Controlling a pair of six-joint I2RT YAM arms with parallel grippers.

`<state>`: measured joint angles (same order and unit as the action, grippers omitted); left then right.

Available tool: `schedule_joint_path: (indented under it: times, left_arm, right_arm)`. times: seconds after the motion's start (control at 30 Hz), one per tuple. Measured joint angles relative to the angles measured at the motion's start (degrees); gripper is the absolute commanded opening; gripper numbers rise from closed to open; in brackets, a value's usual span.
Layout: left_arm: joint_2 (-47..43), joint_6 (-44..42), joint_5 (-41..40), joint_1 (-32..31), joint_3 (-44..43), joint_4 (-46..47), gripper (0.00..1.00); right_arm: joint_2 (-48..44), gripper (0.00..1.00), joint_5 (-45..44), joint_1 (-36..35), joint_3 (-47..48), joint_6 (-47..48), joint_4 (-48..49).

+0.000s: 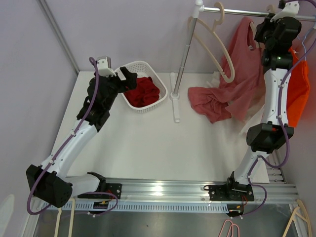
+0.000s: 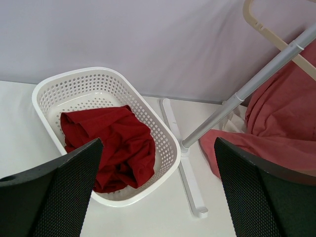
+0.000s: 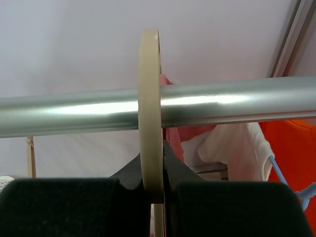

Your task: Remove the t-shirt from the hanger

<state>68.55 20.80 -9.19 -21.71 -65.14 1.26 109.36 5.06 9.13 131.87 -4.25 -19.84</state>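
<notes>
- The right gripper (image 3: 157, 190) is closed on the neck of the cream hanger (image 3: 149, 98), and the hook of this hanger sits over the metal rail (image 3: 237, 101).
- The pink t-shirt (image 1: 237, 74) hangs from this hanger below the right gripper. Its lower part lies crumpled on the table (image 1: 148, 148), near the foot of the rack.
- The left gripper (image 2: 157, 148) is wide open and holds nothing. It hovers over the white basket (image 2: 49, 89) with a dark red cloth (image 2: 113, 143) inside, well apart from the t-shirt.
- Risk: if the hook is pulled sideways before it rises enough, I think it can catch on the rail and shake the rack.
- Risk: the hook is thin, so it may turn or slip inside the pinch.
- Risk: the collar may catch on one shoulder of the hanger, so the shirt would drag the hanger with it.
- Risk: the orange garment (image 1: 301, 89) hangs just beside and could be pulled along.
</notes>
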Motion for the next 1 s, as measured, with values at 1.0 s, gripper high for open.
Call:
schedule_joint_path:
  times: [1.0]
  left_arm:
    - [-16.8, -19.0, -8.0, -29.3, 10.2, 10.4, 1.00]
  right_arm:
    - [-35.8, 0.00, -34.2, -15.5, -31.3, -16.7, -16.1]
